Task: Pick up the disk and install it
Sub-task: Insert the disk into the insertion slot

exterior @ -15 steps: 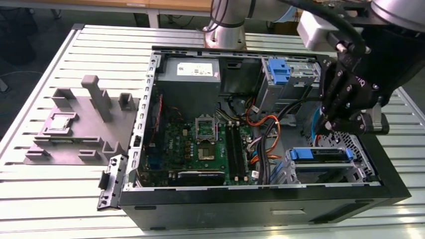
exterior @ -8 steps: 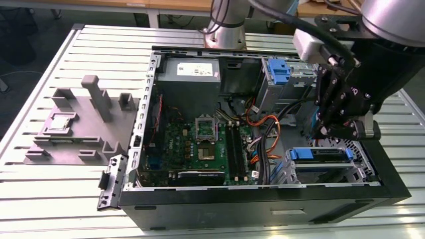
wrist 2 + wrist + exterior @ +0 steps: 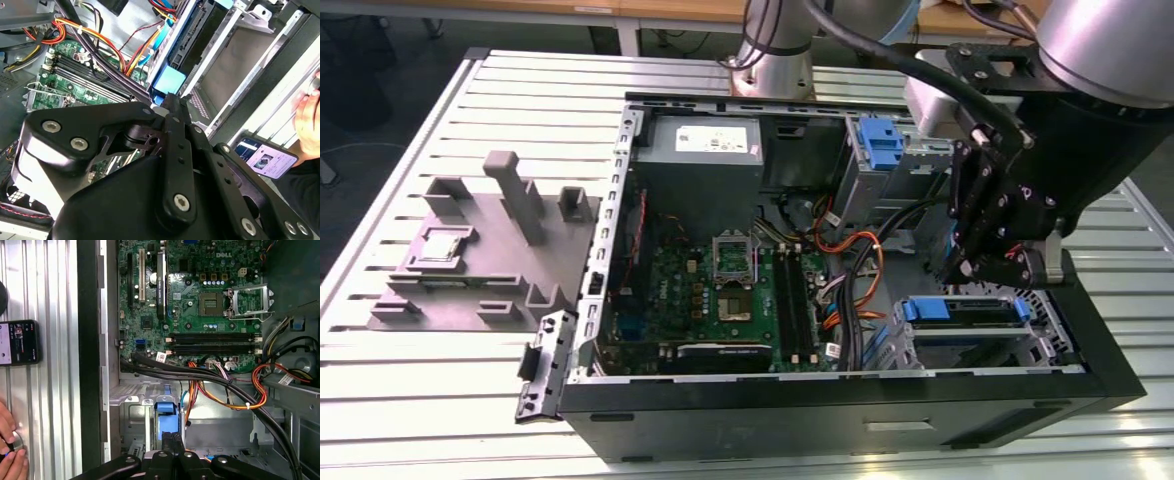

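The disk point(image 3: 965, 309) lies in the metal drive cage at the case's front corner, on the exterior view's right, its blue carrier frame facing up. In both wrist views the frame's blue end point(image 3: 166, 419) point(image 3: 170, 80) sits right at my fingertips. My gripper point(image 3: 981, 272) hangs just above the disk. Its black fingers come together to a point point(image 3: 170, 100) point(image 3: 172, 438), so it is shut. Whether the tips pinch the blue frame or only meet its end I cannot tell.
The open computer case point(image 3: 854, 385) lies on a slatted metal table point(image 3: 440, 400). Inside are the motherboard point(image 3: 720, 290), orange and black cables point(image 3: 225, 390), a power-supply box point(image 3: 707, 140) and a fixed blue bracket point(image 3: 882, 140). A grey fixture point(image 3: 480, 250) stands beside it. A hand point(image 3: 10, 452) and phone point(image 3: 20, 342) rest outside the case.
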